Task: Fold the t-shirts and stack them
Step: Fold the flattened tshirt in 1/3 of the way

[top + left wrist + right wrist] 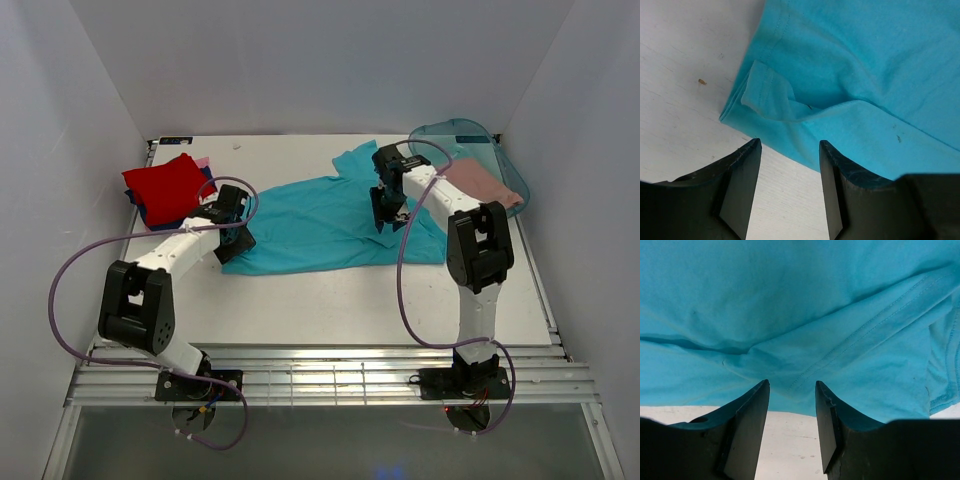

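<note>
A large teal t-shirt [320, 220] lies spread across the middle of the white table. My left gripper [237, 240] is open and empty just above its left hem corner [747, 107], fingers [745, 170] over bare table at the cloth's edge. My right gripper [388, 220] is open and empty over the shirt's right part; the teal cloth [800, 315] fills that wrist view. A folded red t-shirt [168, 185] tops a stack at the back left, with a dark blue one [147, 213] and a pink one [203, 161] under it. A dusty-pink shirt [482, 182] lies in the tub.
A translucent teal plastic tub [505, 160] stands at the back right corner. White walls close in the table on three sides. Purple cables loop from both arms. The table's near edge [320, 350] ends in metal rails.
</note>
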